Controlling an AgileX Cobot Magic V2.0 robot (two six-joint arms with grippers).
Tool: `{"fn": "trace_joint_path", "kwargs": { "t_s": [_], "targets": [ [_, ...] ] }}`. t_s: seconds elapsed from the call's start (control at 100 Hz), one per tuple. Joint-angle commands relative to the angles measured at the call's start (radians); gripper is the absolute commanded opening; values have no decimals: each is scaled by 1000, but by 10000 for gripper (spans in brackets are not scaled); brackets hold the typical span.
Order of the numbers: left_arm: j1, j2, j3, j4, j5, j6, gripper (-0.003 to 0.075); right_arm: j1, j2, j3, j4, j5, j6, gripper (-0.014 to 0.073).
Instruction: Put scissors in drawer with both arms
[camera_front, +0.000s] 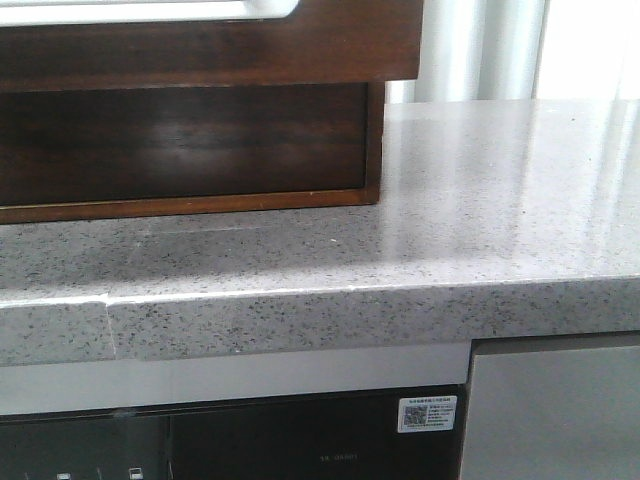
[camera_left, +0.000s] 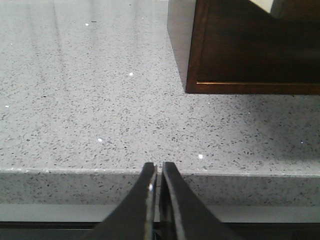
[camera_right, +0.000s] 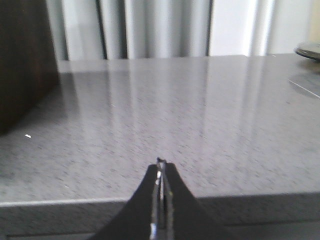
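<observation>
Looking over front view: wooden cabinet (camera_front: 190, 140) sitting at 10 o'clock on speckled desk (camera_front: 450, 230); no arms, no scissors showing; drawer not identifiable for certain.

Showing in left wrist view: left pincer (camera_left: 156, 172) clenched on nothing, hovering off desk edge, cabinet corner at 1 o'clock.

Showing in right wrist view: right pincer (camera_right: 161, 167) clenched, empty, facing bare desk; dish rim (camera_right: 309, 50) at 2 o'clock, unseen elsewhere.

Risk: scissors lying out of sight, so arms could be reaching blind; clenched pincer bumping cabinet.
</observation>
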Motion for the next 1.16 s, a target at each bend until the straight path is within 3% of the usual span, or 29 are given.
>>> {"fn": "trace_joint_path", "kwargs": {
  "t_s": [0.0,0.13,0.39,1.15],
  "targets": [
    [-1,-34,19,-12,-62,1,-20,-28,-24,30,-5,-30,-44,-46],
    [-1,-34,19,-12,-62,1,-20,-28,-24,30,57,18,-121,-46],
    [-1,-34,19,-12,-62,1,-20,-28,-24,30,57,173,-159,-46],
    [-1,-34,19,-12,-62,1,-20,-28,-24,30,57,173,-174,-46]
  ]
}}
